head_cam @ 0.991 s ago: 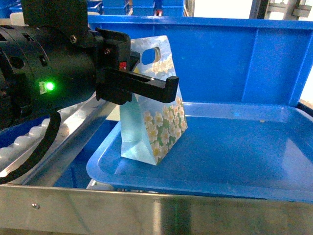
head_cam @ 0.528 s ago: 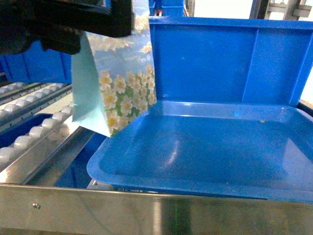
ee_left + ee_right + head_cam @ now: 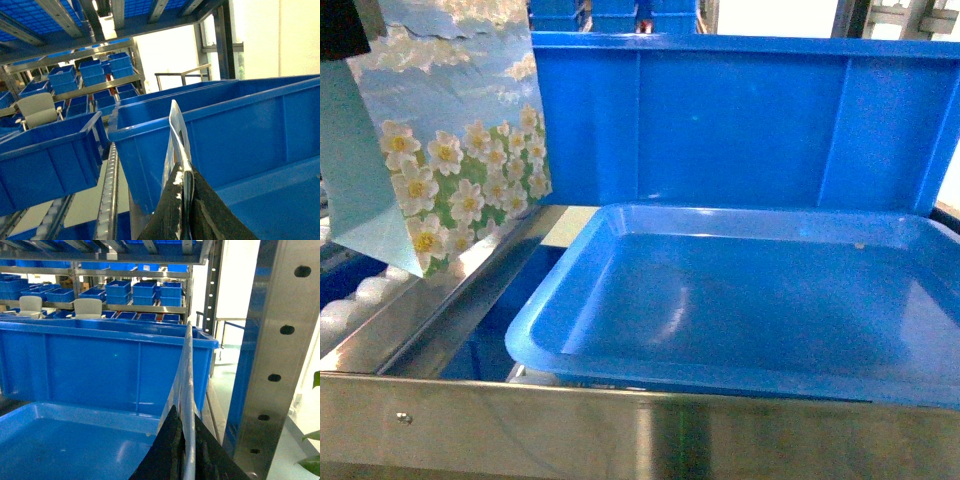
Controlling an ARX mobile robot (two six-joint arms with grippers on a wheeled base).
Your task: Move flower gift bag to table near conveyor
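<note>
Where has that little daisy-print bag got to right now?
The flower gift bag hangs in the air at the far left of the head view, above the conveyor rollers and left of the blue tray, pinched by the left gripper.

One flower gift bag (image 3: pixel 450 150) is showing in the head view, along with one blue tray (image 3: pixel 740 300), one large blue bin (image 3: pixel 740 120) and one roller conveyor (image 3: pixel 360 295).

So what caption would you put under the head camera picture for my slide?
Flower gift bag hanging in the air over the conveyor, left of the blue tray.
</note>
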